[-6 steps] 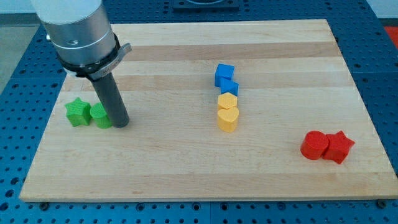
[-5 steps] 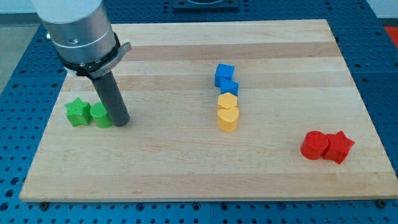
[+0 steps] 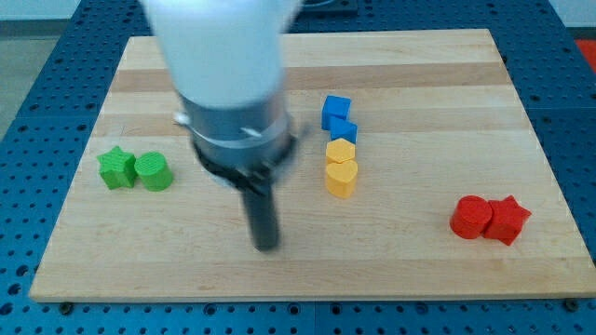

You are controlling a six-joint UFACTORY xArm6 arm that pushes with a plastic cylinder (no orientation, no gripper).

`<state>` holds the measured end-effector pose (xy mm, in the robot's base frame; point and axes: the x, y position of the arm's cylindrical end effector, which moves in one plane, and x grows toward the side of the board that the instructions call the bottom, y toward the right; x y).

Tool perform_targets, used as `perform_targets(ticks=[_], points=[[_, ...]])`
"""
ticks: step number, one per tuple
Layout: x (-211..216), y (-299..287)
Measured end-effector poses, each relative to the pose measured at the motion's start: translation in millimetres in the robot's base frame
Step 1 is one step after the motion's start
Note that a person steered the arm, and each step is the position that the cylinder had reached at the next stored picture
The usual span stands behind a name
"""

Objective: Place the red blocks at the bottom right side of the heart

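Near the view's bottom right of the wooden board [image 3: 419,84], the two red blocks are found touching each other: a red cylinder [image 3: 470,217] on the left and a red star [image 3: 507,220] on its right. My tip [image 3: 267,246] is seen well apart from them, toward the view's left, resting on bare wood in the lower middle of the board. No jaws are carried by the arm; it ends only in the dark rod, which touches nothing, and the arm's pale body is blurred above it.

Between the tip and the red pair, slightly higher, a yellow heart [image 3: 341,177] is placed, with a yellow hexagon-like block [image 3: 341,152] touching it from above. A blue cube and a blue triangular block are stacked in line above those, forming one column with the yellow blocks. The red blocks lie to the lower right of the heart, well apart from it.

At the view's left, a green star [image 3: 115,168] and a green cylinder [image 3: 154,172] are set side by side, touching.

The board is laid on a blue perforated table surface [image 3: 37,112], which is visible around all its edges.
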<state>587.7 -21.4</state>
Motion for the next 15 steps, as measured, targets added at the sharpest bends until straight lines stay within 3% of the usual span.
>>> perform_targets(ticks=[1, 2, 4, 5, 6, 9, 13, 14, 15], points=[[30.6, 73.0], [30.1, 82.6], [29.7, 268.9], [25.6, 272.9], [-38.1, 272.0], [-39.2, 260.4], [-14.1, 184.2], [22.4, 222.9], [-3.0, 255.3]])
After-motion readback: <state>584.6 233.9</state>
